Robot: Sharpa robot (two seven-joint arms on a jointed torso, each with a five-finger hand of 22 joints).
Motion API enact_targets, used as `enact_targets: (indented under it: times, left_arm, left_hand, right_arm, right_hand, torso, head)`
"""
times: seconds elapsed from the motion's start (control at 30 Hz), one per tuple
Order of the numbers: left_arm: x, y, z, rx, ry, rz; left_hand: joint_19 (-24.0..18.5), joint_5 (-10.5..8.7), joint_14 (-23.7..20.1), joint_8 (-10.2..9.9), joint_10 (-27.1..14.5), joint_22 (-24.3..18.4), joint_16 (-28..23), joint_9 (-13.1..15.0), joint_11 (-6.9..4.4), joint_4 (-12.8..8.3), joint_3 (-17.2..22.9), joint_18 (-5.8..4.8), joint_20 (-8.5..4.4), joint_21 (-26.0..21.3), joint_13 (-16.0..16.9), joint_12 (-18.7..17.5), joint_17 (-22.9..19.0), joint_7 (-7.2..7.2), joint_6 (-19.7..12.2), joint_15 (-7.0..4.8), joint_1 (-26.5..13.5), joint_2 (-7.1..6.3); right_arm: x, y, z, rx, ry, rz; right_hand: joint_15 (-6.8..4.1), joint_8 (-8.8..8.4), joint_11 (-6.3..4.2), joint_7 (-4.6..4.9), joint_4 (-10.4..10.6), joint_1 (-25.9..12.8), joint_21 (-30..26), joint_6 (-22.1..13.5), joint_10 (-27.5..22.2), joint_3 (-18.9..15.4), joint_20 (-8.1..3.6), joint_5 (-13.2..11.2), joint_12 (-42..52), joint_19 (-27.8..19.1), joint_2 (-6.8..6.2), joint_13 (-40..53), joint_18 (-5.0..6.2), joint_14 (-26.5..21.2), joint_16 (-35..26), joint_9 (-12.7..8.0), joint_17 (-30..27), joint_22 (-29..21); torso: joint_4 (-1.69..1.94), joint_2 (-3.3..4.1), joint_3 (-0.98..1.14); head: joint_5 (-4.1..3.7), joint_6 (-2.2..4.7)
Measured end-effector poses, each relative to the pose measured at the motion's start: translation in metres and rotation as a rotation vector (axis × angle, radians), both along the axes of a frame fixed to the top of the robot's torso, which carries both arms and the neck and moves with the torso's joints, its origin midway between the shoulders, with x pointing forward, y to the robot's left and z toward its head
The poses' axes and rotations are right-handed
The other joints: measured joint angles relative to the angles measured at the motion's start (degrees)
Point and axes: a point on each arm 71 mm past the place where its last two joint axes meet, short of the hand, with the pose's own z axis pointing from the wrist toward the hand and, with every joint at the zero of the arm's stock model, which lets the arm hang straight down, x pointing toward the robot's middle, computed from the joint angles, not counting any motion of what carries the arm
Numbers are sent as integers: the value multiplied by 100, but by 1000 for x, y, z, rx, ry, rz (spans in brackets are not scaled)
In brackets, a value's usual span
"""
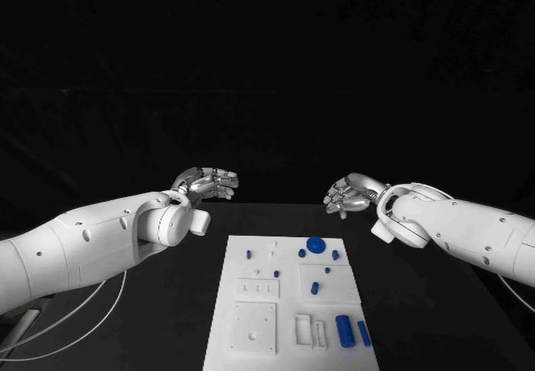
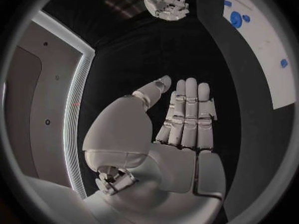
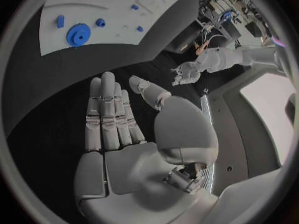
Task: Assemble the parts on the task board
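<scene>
A: Nearest the camera, two blue cylinders [image 1: 352, 331] lie side by side at the near end of the task board [image 1: 292, 305], which sits mid-surface [image 1: 424, 309]; a blue gear [image 1: 317, 246] lies toward its far end.

B: And the hands?

A: The left robot hand [image 1: 206, 184] and the right robot hand [image 1: 349, 195] hover beyond the board's far edge, well apart, fingers extended and holding nothing.

B: How will the parts handle?

A: Probably light, stiff plastic, smooth enough to slip. I'd pinch a cylinder across its middle and the gear by its rim.

B: The room?

A: Black surface, dark backdrop; cables trail at the left.
</scene>
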Motion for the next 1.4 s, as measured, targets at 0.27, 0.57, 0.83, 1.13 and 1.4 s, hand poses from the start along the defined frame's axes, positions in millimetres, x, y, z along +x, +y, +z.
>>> enact_targets:
  times: [0.27, 0.57, 0.83, 1.13, 1.4]
  left_arm:
    - [-14, -3, 11, -14, -12, -43]
    - [-23, -10, 19, -27, -21, -78]
    - [-28, -16, 20, -34, -28, -105]
    - [-29, -15, 21, -31, -39, -114]
    - [-27, -13, 21, -26, -41, -110]
  left_hand:
    - [-28, -40, 2, -45, 0, -1, 138, 0, 0, -51, 51, -72, -97, 213, 20, 18, 38, -20, 20, -2, -149, -47]
    - [-22, -39, 19, -47, -11, -2, 205, 7, 11, -50, 51, -135, -145, 321, 35, 34, 37, 0, 40, -45, -272, -107]
    - [-97, -39, -37, -66, -24, -3, 231, 21, 22, -68, 69, -190, -194, 343, 52, 34, 12, -33, 73, -46, -386, -113]
    - [-157, -39, -103, -66, -44, -3, 205, 29, 3, -67, 100, -190, -154, 343, 62, 34, -29, -32, 72, -22, -431, -112]
    - [-198, -39, -103, -90, -44, -4, 205, 29, 3, -67, 100, -197, -154, 343, 62, 34, -36, -32, 72, -22, -430, -111]
  right_arm:
    - [-5, 22, -1, -205, -102, 113]
    - [-12, 39, -3, -354, -221, 174]
    - [-17, 48, -10, -436, -280, 197]
    - [-21, 51, -18, -467, -292, 206]
    - [-25, 51, -26, -482, -281, 215]
  right_hand:
    - [-140, -165, -164, -52, -8, 134, 733, 217, 186, -147, -516, -66, -180, 1003, -73, 19, -87, 519, 1396, -21, 864, 483]
    - [-119, -282, -143, -72, 43, 161, 1035, 296, 244, 18, -602, -256, -380, 1187, -233, 10, -88, 430, 2080, -49, 1151, 550]
    - [-88, -352, -68, -73, 39, 143, 1125, 295, 170, 92, -611, -465, -516, 1237, -431, -64, -96, 380, 2208, -82, 1150, 550]
    - [-40, -382, -10, -72, 39, 109, 1153, 293, 49, 125, -611, -487, -584, 1237, -519, -127, -118, 331, 2276, -97, 1132, 549]
    - [-40, -415, -10, -72, 39, 57, 1219, 292, 49, 124, -610, -464, -584, 1278, -571, -162, -119, 332, 2408, -104, 1124, 549]
  torso:
    - [99, 174, -5]
    - [210, 354, -11]
    - [269, 522, -8]
    - [428, 767, -86]
    - [479, 892, -106]
  head:
    - [-122, 30]
    - [-198, 47]
    - [-248, 85]
    - [-393, 232]
    - [-428, 258]
